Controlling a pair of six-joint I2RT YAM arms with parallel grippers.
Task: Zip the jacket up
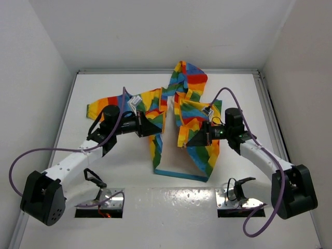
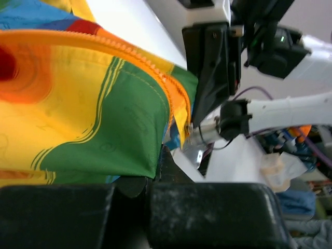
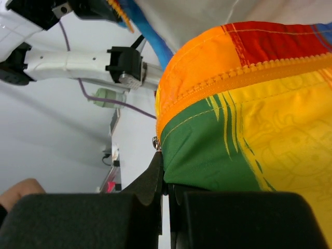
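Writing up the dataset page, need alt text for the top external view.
A rainbow-striped jacket lies unzipped on a white table, its two front edges apart. The left gripper and right gripper are each shut on one front edge, reaching in from either side.

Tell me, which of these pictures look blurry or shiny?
Top view: glare on the white table towards the bottom. Left wrist view: the rainbow-striped fabric jacket blurs at the left edge. Right wrist view: its stitching is sharp.
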